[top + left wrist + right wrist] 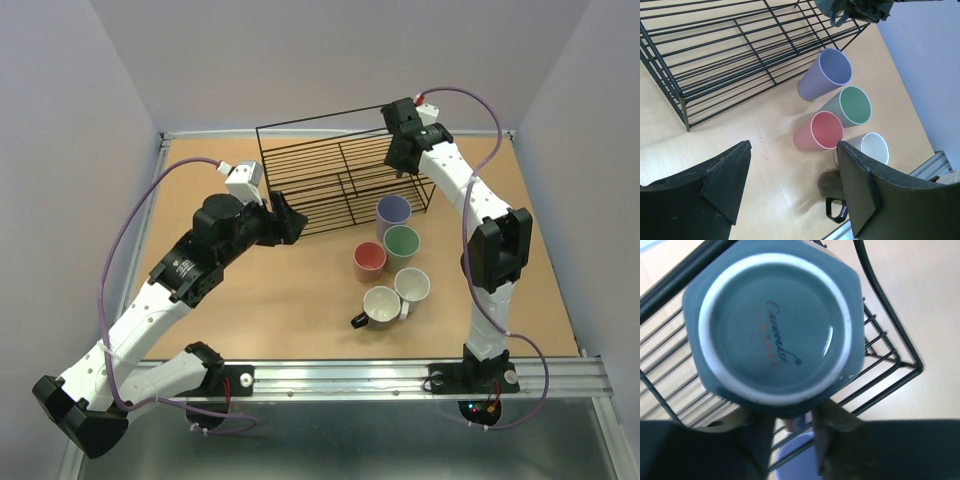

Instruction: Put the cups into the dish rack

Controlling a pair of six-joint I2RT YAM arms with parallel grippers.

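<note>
The right hand [404,158] is letting go of the grey-blue mug [774,325] above the right end of the dish rack [320,185], which stands near the desk's [250,310] far edge. The left hand [292,226] hangs with its fingers spread at the rack's near left corner. Five other cups [402,243] stand clustered mid-desk.

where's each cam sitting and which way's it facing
top external: above, behind the bases, looking down on the dish rack; both arms show
left wrist: on left arm, past its open left claw toward the lavender cup
right wrist: on right arm, down at the grey-blue mug in the right claw
shared: all see the rack
</note>
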